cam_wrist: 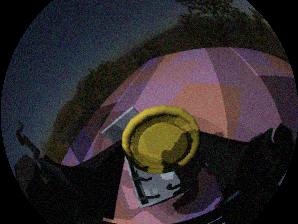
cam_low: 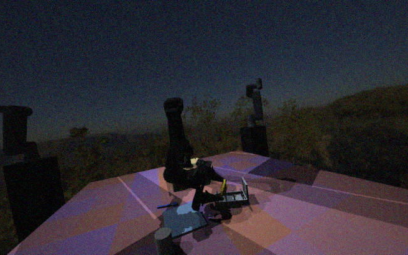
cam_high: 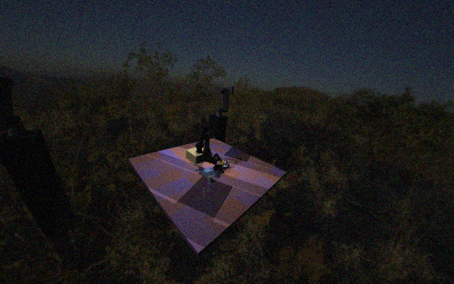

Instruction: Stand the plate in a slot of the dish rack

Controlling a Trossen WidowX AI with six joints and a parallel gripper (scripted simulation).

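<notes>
Worktop (cam_low: pixel 310 221) carries the dish rack (cam_low: pixel 234 198) near its centre. Hand (cam_low: pixel 218 193) is clenched on the plate (cam_wrist: pixel 160 139), held on edge just above the rack. Plate likely rigid, light and slippery (rim grip; align carefully with the rails).

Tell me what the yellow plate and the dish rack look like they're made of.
The plate, clamped in the gripper, looks like matte yellow plastic or glazed ceramic: even colour, thick rolled rim, no sharp glints. The dish rack looks like grey metal or hard plastic: thin flat panels and rails, dull sheen. The dim light leaves both open.
</notes>
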